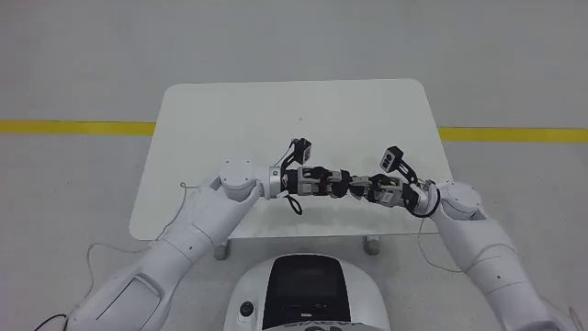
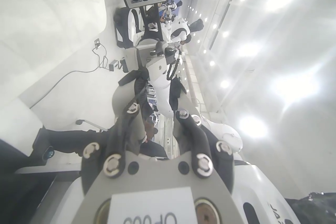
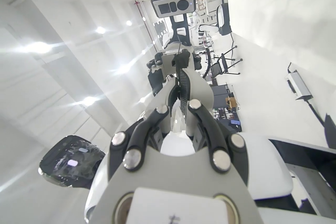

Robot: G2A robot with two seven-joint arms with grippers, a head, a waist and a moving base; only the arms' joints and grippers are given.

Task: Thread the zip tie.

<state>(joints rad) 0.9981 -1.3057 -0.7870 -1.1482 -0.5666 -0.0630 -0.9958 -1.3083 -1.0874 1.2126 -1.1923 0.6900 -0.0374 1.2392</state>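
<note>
Bench [image 1: 276,119] white. Floor [image 1: 92,55] pale grey, yellow stripes [image 1: 73,127]. Left claw [image 1: 338,186], right claw [image 1: 366,188]: black with grey. Wrist cameras [image 1: 393,157] black.

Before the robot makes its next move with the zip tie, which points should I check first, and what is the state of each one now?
1. The left tool and the right tool face each other, close together: ok.
2. Their meeting place lies over the near part of the table, inside its edge: ok.
3. Sight of the zip tie: ok, probably the thin dark strand by the left tool in the right wrist view.
4. Tail lined up with, or through, the head: cannot tell, too small.
5. Firm hold of each tool on the zip tie: cannot tell.
</note>
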